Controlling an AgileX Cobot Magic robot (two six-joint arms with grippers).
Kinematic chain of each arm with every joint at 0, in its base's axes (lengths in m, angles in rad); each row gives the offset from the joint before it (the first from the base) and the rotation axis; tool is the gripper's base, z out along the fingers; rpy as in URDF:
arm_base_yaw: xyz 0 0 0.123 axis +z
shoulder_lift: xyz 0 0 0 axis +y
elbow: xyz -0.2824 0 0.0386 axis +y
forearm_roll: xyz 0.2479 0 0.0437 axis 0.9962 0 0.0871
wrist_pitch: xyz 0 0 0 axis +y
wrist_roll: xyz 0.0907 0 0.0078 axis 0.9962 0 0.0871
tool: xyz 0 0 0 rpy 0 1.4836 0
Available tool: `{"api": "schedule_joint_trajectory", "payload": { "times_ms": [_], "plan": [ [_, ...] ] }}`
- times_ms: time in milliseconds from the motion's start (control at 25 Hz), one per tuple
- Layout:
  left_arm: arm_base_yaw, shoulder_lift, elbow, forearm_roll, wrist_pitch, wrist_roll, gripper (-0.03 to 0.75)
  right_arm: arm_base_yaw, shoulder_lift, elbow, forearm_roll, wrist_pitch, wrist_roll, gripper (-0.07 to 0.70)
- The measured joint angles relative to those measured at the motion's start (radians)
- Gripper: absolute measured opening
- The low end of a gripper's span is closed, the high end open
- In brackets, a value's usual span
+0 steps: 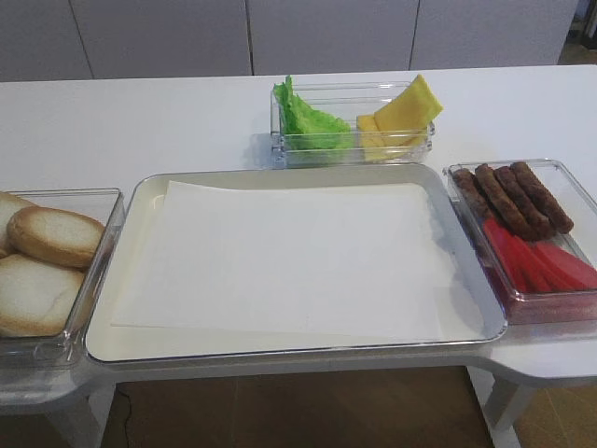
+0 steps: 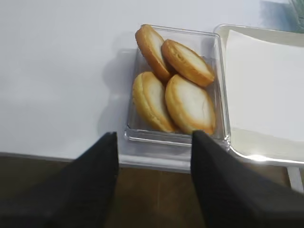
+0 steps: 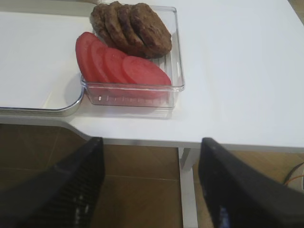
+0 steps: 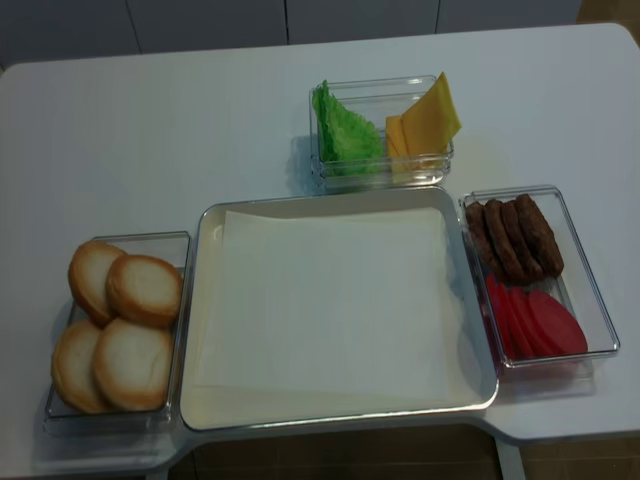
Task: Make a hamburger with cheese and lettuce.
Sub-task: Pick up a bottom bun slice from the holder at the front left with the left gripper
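Note:
Several bun halves, cream faces with golden-brown crust, lie in a clear box at the left; they also show in the left wrist view and at the left edge of the high view. Ruffled green lettuce and yellow cheese slices share a clear box at the back; the high view shows both the lettuce and the cheese. My left gripper is open and empty, above table height in front of the bun box. My right gripper is open and empty, above table height.
A large metal tray lined with white paper sits in the middle. A clear box at the right holds dark brown meat patties and red tomato slices, also in the right wrist view. White table, brown floor below.

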Motion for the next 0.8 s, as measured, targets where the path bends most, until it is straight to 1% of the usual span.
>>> {"api": "schedule_joint_trajectory", "payload": {
  "times_ms": [80, 320, 520, 680, 800],
  "plan": [
    [0.000, 0.114, -0.047, 0.000, -0.014, -0.041, 0.368, 0.000, 0.000, 0.000, 0.000, 0.000, 0.000, 0.487],
    [0.000, 0.453, -0.184, 0.000, -0.067, -0.103, 0.368, 0.000, 0.000, 0.000, 0.000, 0.000, 0.000, 0.487],
    [0.000, 0.738, -0.287, -0.012, -0.089, -0.119, 0.369, 0.000, 0.000, 0.000, 0.000, 0.000, 0.000, 0.487],
    [-0.002, 0.887, -0.349, -0.012, -0.131, -0.121, 0.372, 0.000, 0.000, 0.000, 0.000, 0.000, 0.000, 0.487],
    [0.008, 0.972, -0.368, -0.018, -0.159, -0.121, 0.373, 0.000, 0.000, 0.000, 0.000, 0.000, 0.000, 0.488]
  ]
}}
